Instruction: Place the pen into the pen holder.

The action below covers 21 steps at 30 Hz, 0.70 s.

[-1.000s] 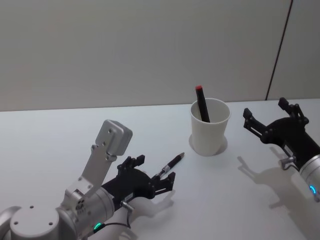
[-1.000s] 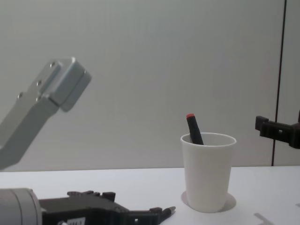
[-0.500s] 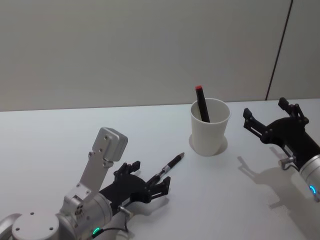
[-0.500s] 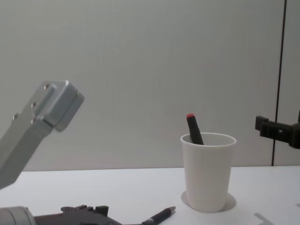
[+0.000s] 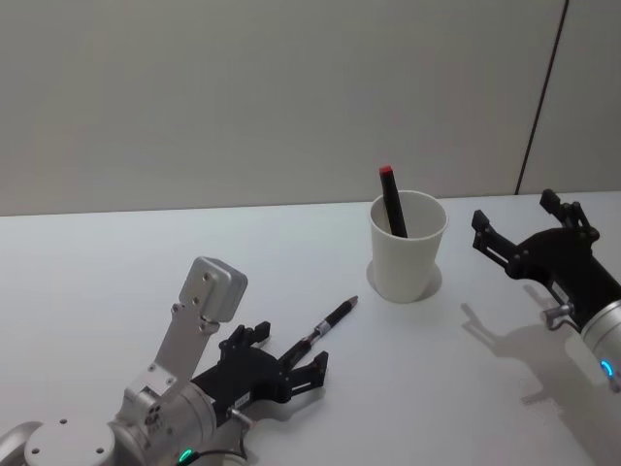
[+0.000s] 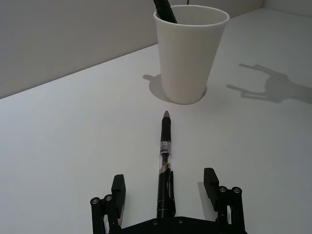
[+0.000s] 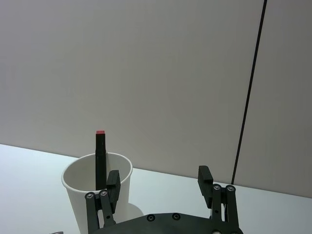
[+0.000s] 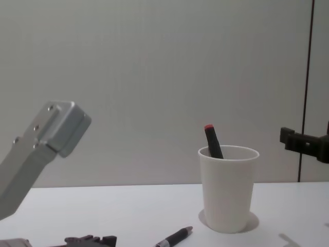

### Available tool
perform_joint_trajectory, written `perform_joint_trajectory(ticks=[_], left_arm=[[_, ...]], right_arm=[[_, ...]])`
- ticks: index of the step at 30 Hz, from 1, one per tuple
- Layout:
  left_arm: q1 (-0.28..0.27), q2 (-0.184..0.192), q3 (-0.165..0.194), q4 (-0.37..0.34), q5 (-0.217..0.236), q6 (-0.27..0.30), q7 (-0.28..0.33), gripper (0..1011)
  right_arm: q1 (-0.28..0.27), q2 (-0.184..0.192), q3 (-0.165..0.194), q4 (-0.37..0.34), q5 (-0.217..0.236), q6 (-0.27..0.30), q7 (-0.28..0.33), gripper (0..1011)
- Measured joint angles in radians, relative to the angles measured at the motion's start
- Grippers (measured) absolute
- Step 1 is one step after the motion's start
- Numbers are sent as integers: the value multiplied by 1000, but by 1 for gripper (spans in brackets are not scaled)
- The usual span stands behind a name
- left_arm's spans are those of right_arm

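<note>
A black pen [image 5: 328, 320] lies flat on the white table, its tip toward the pen holder [image 5: 408, 254], a white paper cup a short way beyond. A dark marker with a red cap [image 5: 391, 199] stands in the cup. My left gripper [image 5: 289, 348] is low over the table and open, one finger on each side of the pen's rear end [image 6: 165, 195], without squeezing it. In the left wrist view the cup [image 6: 190, 53] stands straight ahead past the pen's tip. My right gripper [image 5: 514, 212] hovers open to the right of the cup, holding nothing.
The white table [image 5: 116, 262] runs back to a plain grey wall. My left arm's grey link [image 8: 46, 139] rises at the left in the chest view. The right gripper's shadow [image 5: 485, 325] falls on the table right of the cup.
My left gripper has drawn back toward me and sunk lower, from around the pen's middle to its rear end. The pen, the cup and the right gripper have not moved.
</note>
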Motion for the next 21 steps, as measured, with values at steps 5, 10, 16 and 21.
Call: perform_joint_trajectory(ticks=[5,10,16,21], left_arm=[[0,0,1,4,13,4,-7,1001],[0,0,2,6,26,9,-14,1001],[-1,-1,5,7,45,14,-22,1001],[-1,-1,6,8,60,17,-27,1001]], right_arm=[[0,0,0,0,0,0,0,1001],[0,0,0,0,0,0,0,1001],[0,0,0,0,0,0,0,1001],[0,0,0,0,0,0,0,1001]])
